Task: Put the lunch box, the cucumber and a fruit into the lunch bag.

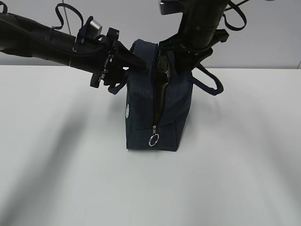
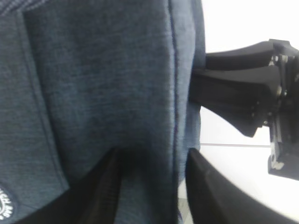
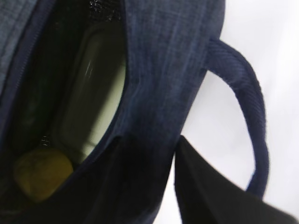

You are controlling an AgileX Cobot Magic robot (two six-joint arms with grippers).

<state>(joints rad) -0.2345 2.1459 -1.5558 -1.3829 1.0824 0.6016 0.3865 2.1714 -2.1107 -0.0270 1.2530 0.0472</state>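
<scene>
On the white table (image 1: pixel 56 179) stands the lunch bag (image 1: pixel 141 117).

exterior: looks from the front, slanted down on the desk (image 1: pixel 56 179), middle distance | left wrist: very near the lunch bag (image 2: pixel 103 93) side | right wrist: very near, looks into its opening | shared: the bag

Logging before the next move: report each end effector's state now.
Left end effector: open, jaws apart astride the lunch bag wall.
Right end effector: open, jaws apart astride the bag's other wall.
</scene>
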